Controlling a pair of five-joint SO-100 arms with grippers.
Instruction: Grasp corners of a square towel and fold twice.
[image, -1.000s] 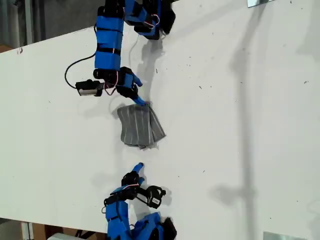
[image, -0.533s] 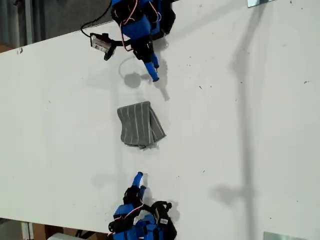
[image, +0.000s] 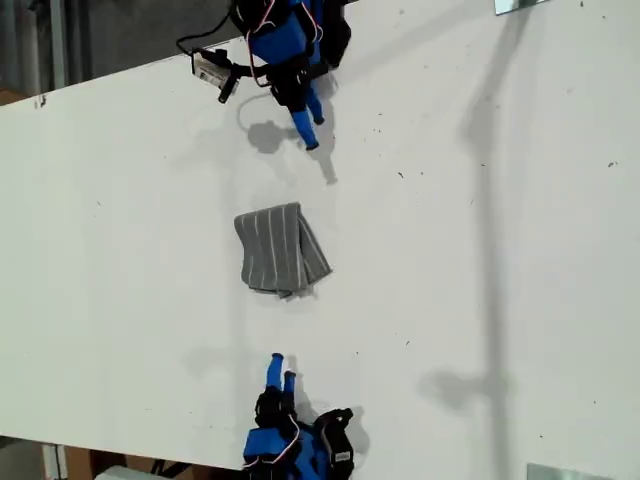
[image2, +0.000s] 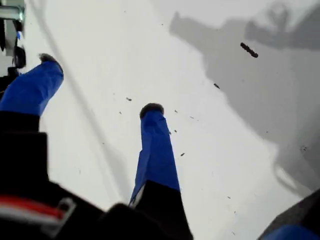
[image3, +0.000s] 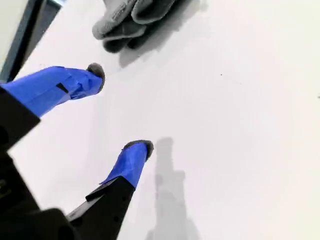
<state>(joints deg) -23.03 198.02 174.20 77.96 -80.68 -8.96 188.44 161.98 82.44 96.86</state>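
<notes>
The grey striped towel (image: 281, 250) lies folded into a small, slightly uneven stack in the middle of the white table (image: 500, 250); its corners cannot be told apart among the layers. My second gripper (image3: 119, 109) is open and empty, low over the table, and the towel's folded edge (image3: 131, 20) lies a short way ahead of it. In the exterior view this gripper (image: 280, 368) sits below the towel. My first gripper (image2: 100, 85) is open over bare table, with no cloth in its view. It hangs above the towel in the exterior view (image: 305, 130).
Small dark specks (image2: 248, 50) mark the table ahead of my first gripper. Long arm shadows (image: 485, 200) cross the exterior view's right half. The table's far edge (image: 100, 80) runs along the exterior view's upper left.
The arm at the exterior view's top let go of the towel's edge and pulled back up. The lower arm drew back down. The towel stays folded in place.
</notes>
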